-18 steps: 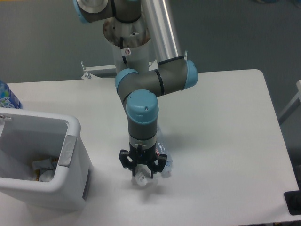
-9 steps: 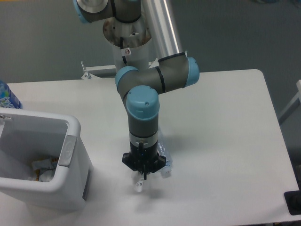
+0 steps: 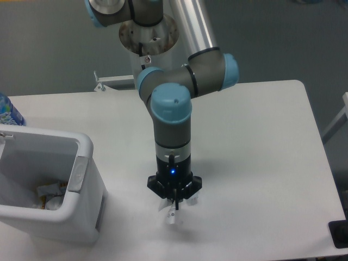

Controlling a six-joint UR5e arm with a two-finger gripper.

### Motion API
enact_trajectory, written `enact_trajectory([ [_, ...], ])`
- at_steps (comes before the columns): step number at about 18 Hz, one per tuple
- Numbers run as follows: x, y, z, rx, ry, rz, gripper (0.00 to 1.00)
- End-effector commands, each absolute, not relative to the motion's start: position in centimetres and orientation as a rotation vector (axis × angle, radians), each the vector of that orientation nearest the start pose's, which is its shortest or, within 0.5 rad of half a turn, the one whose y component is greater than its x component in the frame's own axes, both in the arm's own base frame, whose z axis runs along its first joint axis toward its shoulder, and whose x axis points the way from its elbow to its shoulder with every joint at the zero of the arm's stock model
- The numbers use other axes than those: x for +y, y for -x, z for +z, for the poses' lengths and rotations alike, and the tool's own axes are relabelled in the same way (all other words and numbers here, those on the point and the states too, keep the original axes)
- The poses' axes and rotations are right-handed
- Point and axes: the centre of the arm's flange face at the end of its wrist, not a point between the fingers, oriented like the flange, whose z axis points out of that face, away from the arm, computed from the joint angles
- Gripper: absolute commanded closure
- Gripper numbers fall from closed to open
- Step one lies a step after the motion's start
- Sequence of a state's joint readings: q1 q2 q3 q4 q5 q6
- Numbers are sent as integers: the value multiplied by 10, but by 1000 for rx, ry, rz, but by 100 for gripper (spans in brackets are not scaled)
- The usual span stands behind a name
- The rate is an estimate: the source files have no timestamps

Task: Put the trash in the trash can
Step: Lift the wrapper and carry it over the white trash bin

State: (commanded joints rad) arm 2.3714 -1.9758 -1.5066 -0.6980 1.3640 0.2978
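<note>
My gripper points down at a slant over the front middle of the white table. Its fingers are shut on a small crumpled white wrapper, which hangs just below the fingertips, well above the tabletop. The slim clear bottle with the red-purple label is hidden behind my wrist and gripper. The trash can, a large white bin with a thick rounded rim and a grey tab, stands at the front left, well to the left of the gripper.
Some crumpled scraps lie in the bottom of the bin. A blue-labelled bottle stands at the far left edge behind the bin. A black object sits at the table's front right corner.
The gripper closed on the white wrapper, then rose and shifted a little to the right with it. The clear bottle is now covered by the arm.
</note>
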Motion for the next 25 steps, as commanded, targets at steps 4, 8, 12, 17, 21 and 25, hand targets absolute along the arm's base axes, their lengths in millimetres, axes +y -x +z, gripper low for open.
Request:
enact_trajectory([
  [4, 583, 383, 453, -636, 2363, 104, 100],
  [8, 586, 368, 511, -642, 2258, 90, 100],
  [12, 587, 329, 548, -543, 2203, 9, 100],
  [17, 600, 247, 580, -402, 2185, -74, 100],
  [21, 608, 201, 573, -336, 2212, -118, 100],
  [25, 612, 163, 553, -283, 2258, -159, 100],
])
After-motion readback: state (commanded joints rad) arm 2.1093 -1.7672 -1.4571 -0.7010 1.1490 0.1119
